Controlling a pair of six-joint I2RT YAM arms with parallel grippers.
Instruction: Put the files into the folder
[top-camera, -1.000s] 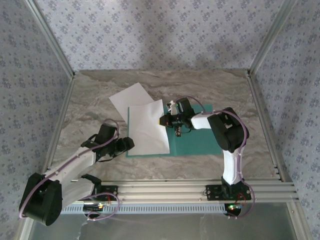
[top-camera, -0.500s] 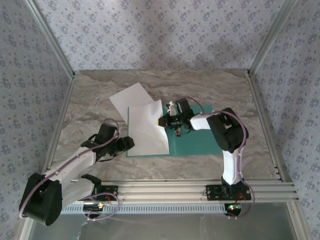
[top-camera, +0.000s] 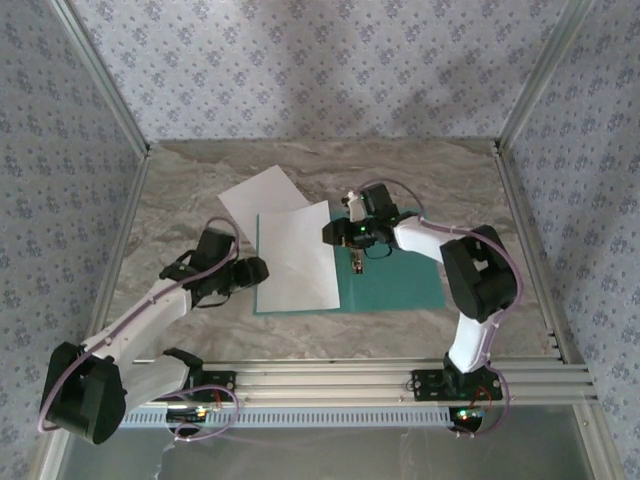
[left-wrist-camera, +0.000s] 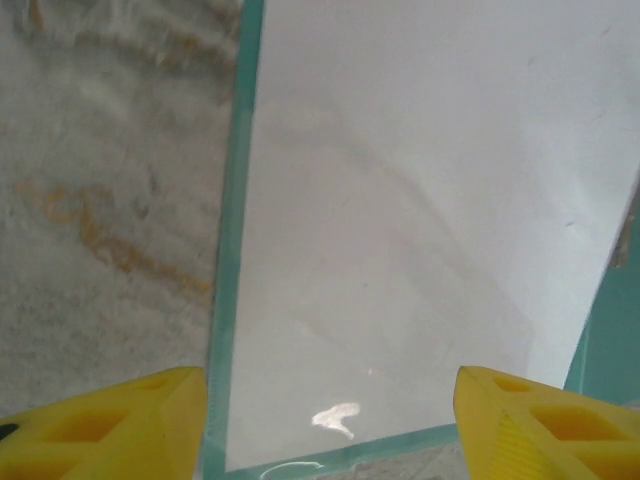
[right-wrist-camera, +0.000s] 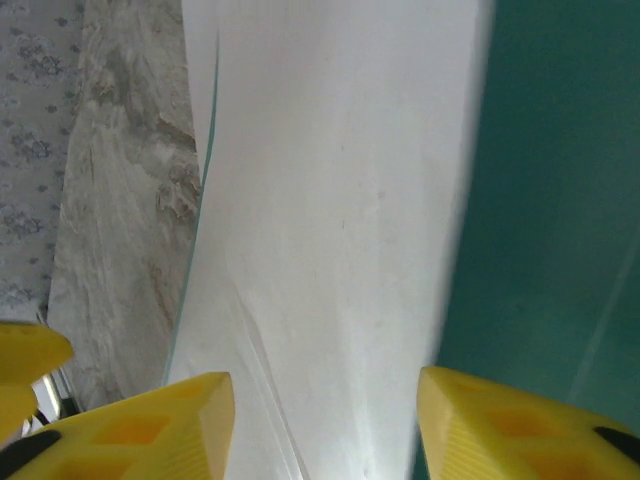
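Both jaws stand wide, empty, flanking the white sheet (top-camera: 295, 258) atop the folder (top-camera: 400, 285).

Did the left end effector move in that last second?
Yes: the left end effector slid toward the back wall, farther from the folder's near-left corner.

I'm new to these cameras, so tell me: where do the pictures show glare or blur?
Left wrist view: a small white glare patch low on the sheet, otherwise soft focus. Right wrist view: the sheet's edge against the folder is smeared. Top view: even light, faint shadows, fairly sharp.
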